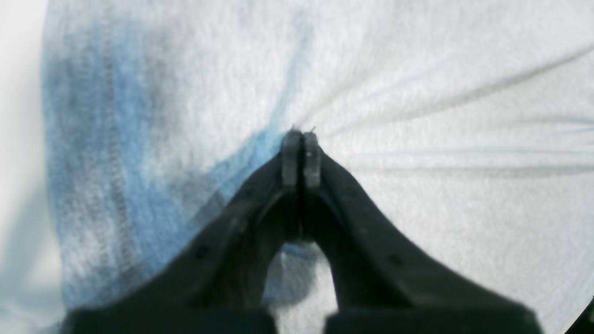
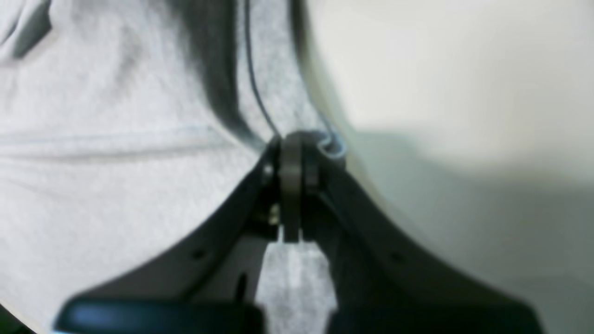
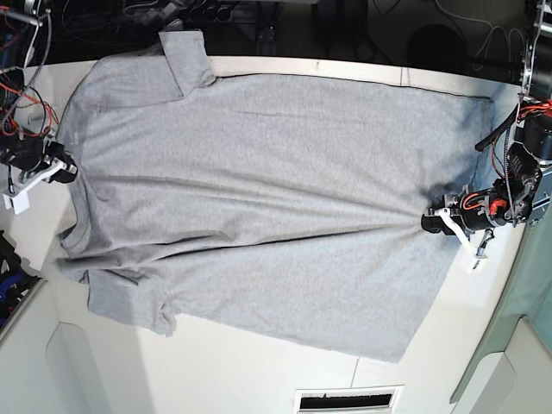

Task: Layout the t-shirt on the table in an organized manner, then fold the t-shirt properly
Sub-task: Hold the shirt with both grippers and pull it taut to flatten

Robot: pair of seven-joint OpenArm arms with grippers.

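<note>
The light grey t-shirt (image 3: pixel 259 198) lies spread over the white table (image 3: pixel 241 371), neck to the left and hem to the right in the base view. My left gripper (image 3: pixel 429 222) is shut on the cloth just inside the hem edge, and creases fan out from the pinch. In the left wrist view its fingertips (image 1: pixel 300 139) are pressed together on the t-shirt (image 1: pixel 417 69). My right gripper (image 3: pixel 65 169) is shut on the neck edge. In the right wrist view the right gripper (image 2: pixel 297 144) holds a rolled edge of the t-shirt (image 2: pixel 116 116), with bare table (image 2: pixel 464 69) beside it.
One sleeve (image 3: pixel 185 52) reaches past the table's far edge at the top left. The other sleeve (image 3: pixel 129 302) lies bunched at the lower left. A vent slot (image 3: pixel 349 399) sits at the near edge. Cables (image 3: pixel 26 95) hang around the arm on the left.
</note>
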